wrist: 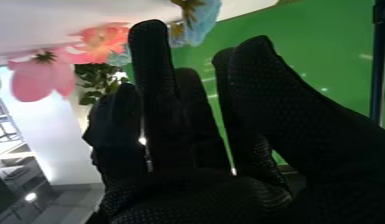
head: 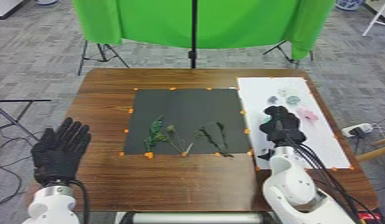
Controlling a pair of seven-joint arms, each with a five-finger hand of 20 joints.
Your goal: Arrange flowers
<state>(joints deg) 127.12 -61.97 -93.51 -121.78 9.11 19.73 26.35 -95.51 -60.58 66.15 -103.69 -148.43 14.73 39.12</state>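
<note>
Right hand [head: 284,131], fingers extended, pink flower [head: 309,115] just beside it on white sheet [head: 323,145]

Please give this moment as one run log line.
right hand: open, over white sheet; left hand: open; pink flower: on white sheet; green stems: on black sheet

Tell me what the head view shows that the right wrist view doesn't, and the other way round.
Head view adds: the left hand, open beside the dark sheet; the green stems lying on that sheet; and the wooden table.

Right wrist view adds: a close look at a coral flower and a pale blue flower.

Both share: the right hand, pink petals, the green backdrop and a black pole.
</note>
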